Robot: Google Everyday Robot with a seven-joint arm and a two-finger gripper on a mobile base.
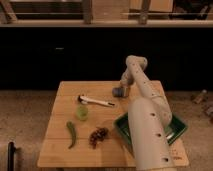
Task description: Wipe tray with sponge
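Note:
The dark-green tray (176, 131) sits on the right of the wooden table, mostly hidden behind my white arm. The blue-grey sponge (118, 92) lies on the table's far side, left of the tray. My gripper (123, 88) is down at the sponge, at its right side; its fingers are hidden by the wrist.
On the wooden table (65, 145) lie a white-handled utensil (95, 101), a small light-green cup (82, 112), a green chilli pepper (72, 134) and a brown cluster (98, 136). A dark counter runs behind the table.

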